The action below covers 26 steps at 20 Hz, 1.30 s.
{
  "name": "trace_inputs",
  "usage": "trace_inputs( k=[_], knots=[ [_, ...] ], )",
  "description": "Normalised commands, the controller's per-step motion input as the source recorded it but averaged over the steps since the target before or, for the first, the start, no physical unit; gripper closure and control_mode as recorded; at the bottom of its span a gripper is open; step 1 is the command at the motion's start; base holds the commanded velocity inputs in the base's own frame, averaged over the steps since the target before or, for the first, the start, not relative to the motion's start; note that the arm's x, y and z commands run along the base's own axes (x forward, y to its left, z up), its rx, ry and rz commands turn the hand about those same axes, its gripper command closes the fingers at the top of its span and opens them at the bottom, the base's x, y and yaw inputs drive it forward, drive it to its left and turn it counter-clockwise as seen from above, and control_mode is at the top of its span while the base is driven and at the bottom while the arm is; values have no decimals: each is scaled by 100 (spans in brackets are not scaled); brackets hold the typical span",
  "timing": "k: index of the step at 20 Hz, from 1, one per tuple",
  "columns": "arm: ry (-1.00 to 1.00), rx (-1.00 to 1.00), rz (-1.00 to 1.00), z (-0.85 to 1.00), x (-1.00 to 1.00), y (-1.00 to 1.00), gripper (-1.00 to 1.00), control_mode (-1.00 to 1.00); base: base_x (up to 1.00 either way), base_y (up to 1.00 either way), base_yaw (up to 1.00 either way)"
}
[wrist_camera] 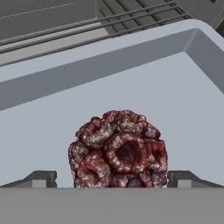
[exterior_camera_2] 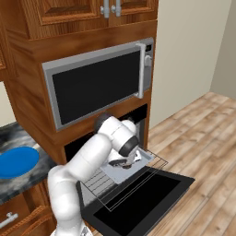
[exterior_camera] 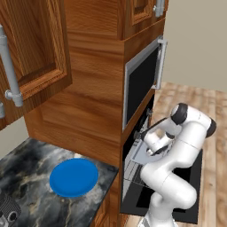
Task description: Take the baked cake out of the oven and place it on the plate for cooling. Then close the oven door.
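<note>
The baked cake, a small dark-brown lump with reddish speckles, sits on a grey tray pulled out of the black oven. My gripper is open just above it, one fingertip on each side and apart from it. From the right base view my hand hangs over the tray on the wire rack. The oven door lies folded down flat and open. The blue plate rests bare on the dark marble counter left of the oven.
A silver-framed microwave with a vertical handle sits right above the oven. Wooden cabinets hang over the counter. The wire rack juts out past the tray. Wood floor extends to the right.
</note>
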Motion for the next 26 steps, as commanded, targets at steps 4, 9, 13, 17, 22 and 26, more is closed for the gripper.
trace_inputs(
  k=[4, 9, 13, 17, 22, 26],
  knots=[
    [-1, 0, 0, 0, 14, 3, -100, -100, 0, 0, 0],
    [0, 2, 0, -5, 11, 3, 100, -100, 0, 0, 0],
    [0, 4, 0, 2, 6, 0, 100, -100, 0, 0, 0],
    [0, 6, 0, 13, 0, -1, 100, -100, 0, 0, 0],
    [4, 3, -2, 28, -8, -10, 100, -100, 0, 0, 0],
    [2, 1, -1, 42, -11, -16, 100, -100, 0, 0, 0]
  ],
)
